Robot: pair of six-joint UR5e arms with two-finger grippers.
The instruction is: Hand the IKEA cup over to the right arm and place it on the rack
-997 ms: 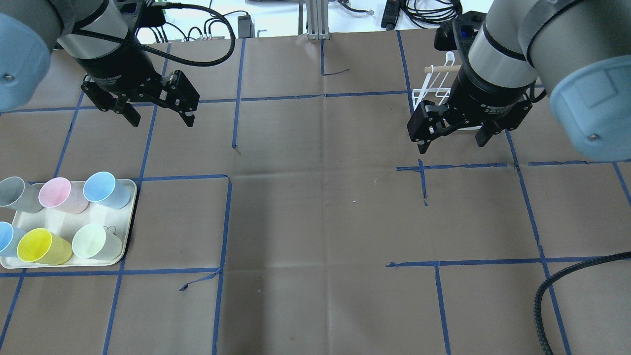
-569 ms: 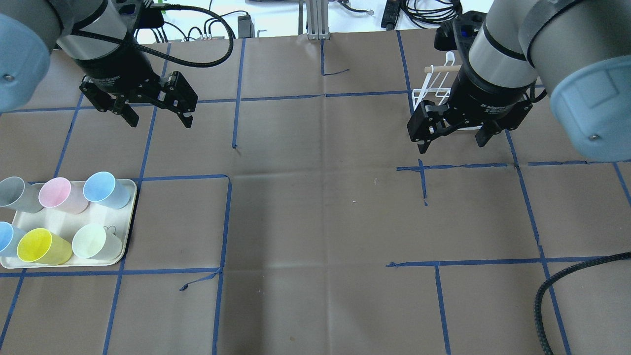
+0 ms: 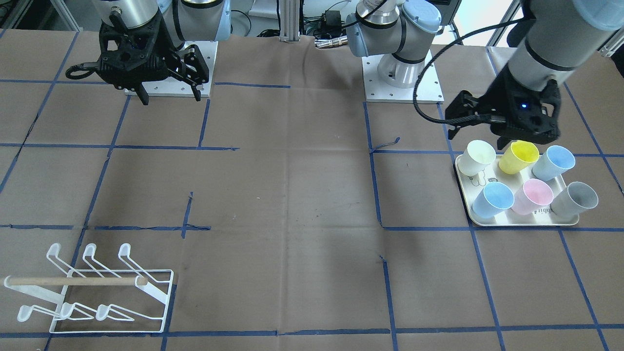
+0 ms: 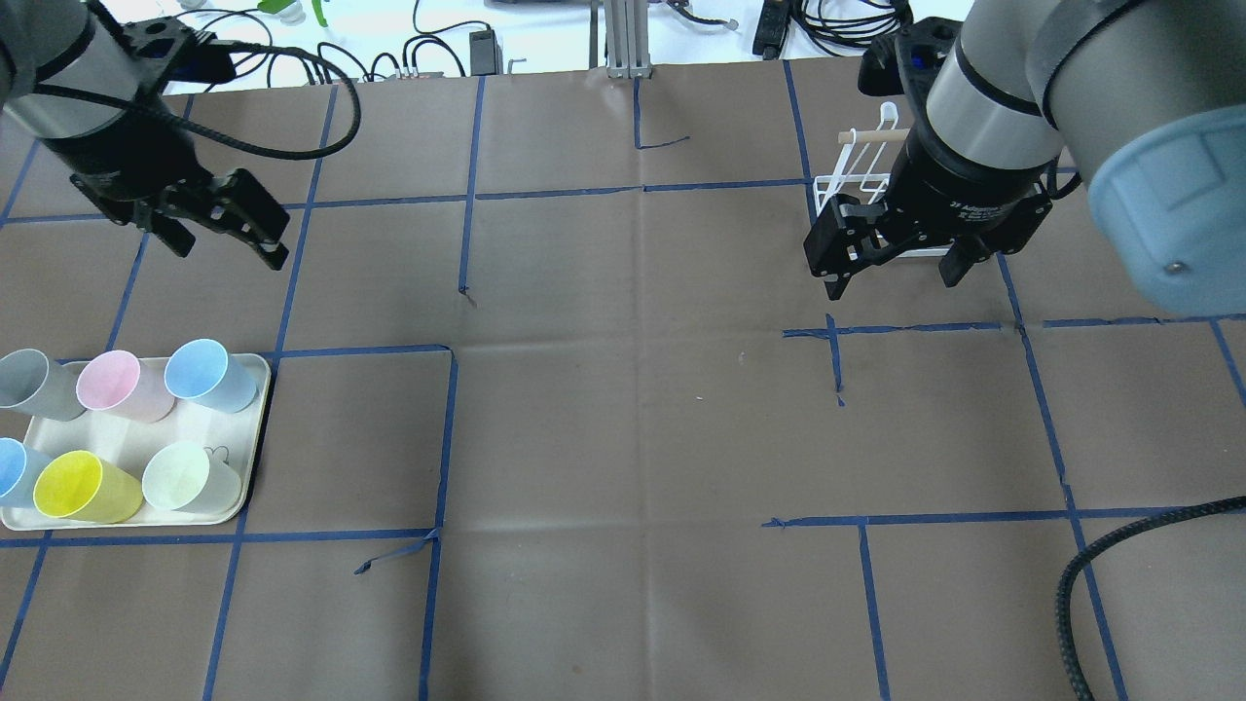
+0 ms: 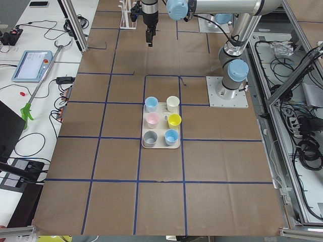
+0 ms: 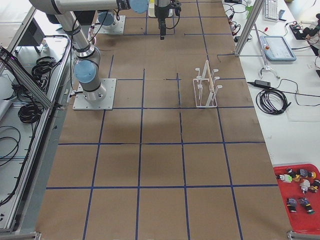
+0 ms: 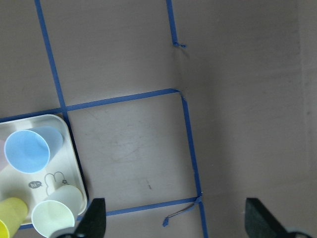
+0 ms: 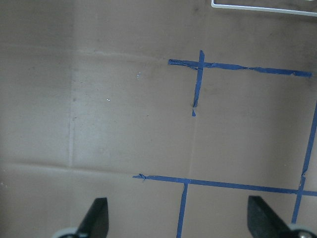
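Several IKEA cups stand on a cream tray (image 4: 255, 428) at the near left: two blue cups (image 4: 209, 375), a pink cup (image 4: 122, 385), a grey cup (image 4: 34, 383), a yellow cup (image 4: 83, 487) and a pale green cup (image 4: 185, 477). My left gripper (image 4: 229, 251) is open and empty, high above the table beyond the tray. In the front view it (image 3: 477, 141) hangs by the yellow cup (image 3: 524, 156). My right gripper (image 4: 891, 284) is open and empty, hovering in front of the white wire rack (image 4: 847, 185). The rack (image 3: 73, 281) holds no cup.
Brown paper with blue tape lines covers the table. The left wrist view shows the tray corner (image 7: 69, 148) with a blue cup (image 7: 27, 151) and a pale cup (image 7: 54, 218). The right wrist view shows the rack's edge (image 8: 262, 6). A black cable (image 4: 1081, 584) lies near right.
My left arm has swung to the left and its gripper now hangs further left, nearer the tray's side. The right arm and the cups have not moved.
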